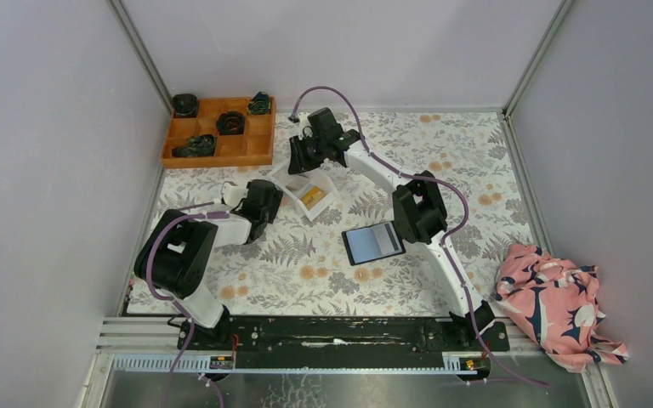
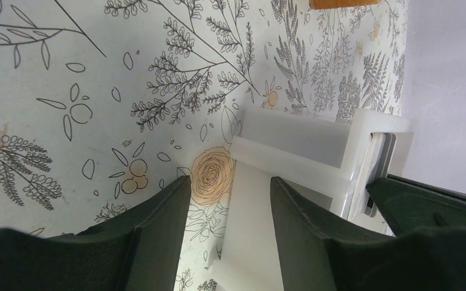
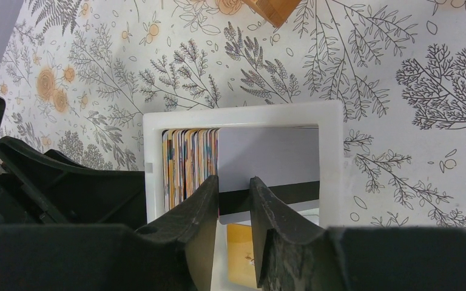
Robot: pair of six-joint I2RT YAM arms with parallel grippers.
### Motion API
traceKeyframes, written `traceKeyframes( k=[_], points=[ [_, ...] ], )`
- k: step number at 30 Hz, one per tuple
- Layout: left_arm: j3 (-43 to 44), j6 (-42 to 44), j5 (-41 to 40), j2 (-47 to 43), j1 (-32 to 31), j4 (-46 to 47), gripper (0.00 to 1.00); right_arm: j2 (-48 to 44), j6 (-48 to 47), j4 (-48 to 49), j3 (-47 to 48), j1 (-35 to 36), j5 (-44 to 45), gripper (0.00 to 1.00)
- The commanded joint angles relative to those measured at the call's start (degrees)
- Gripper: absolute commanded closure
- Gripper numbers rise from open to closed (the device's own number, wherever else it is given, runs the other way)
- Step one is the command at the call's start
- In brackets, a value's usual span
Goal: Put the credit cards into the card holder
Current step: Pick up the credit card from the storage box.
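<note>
The credit cards point(image 3: 185, 160) stand on edge in a white tray point(image 3: 243, 113) a little left of the desk's middle, one whitish-grey card point(image 3: 273, 151) leaning apart. The right pincer point(image 3: 235, 185) hangs over it, jaws a narrow gap apart, holding nothing; the left pincer point(image 2: 230, 185), open wider, straddles the tray rim. The card holder point(image 1: 372, 242) lies open near the desk's middle. Picking seems in hand: next, pinch one single card

white tray point(image 3: 151, 157): upright credit cards point(image 3: 188, 157) fill left part, right part open | 2 blockers at tray: right gripper point(image 3: 233, 180) over the opening, left gripper point(image 2: 229, 185) astride 1 wall | card holder point(image 1: 373, 242): right arm elbow point(image 1: 417, 212) just beside, near side bare table point(image 1: 306, 280)
</note>
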Motion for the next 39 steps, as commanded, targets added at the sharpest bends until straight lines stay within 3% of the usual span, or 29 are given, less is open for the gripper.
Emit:
traceKeyframes(
  k=[1,22,39],
  points=[
    [0.78,1.79,0.62,0.78,-0.09,-2.68,0.41,-4.34,1.18,0.8,-0.45,0.87,-2.14,0.69],
    [1.15,1.7,0.8,0.45,-0.1,-3.31,0.41,-5.9,1.84,0.4,-0.32,1.24,-2.65,0.67],
    [1.06,1.61,1.12,-0.11,-0.1,-3.43,0.41,-8.16,-2.0,-1.83,-1.61,1.86,4.23,0.82]
  ],
)
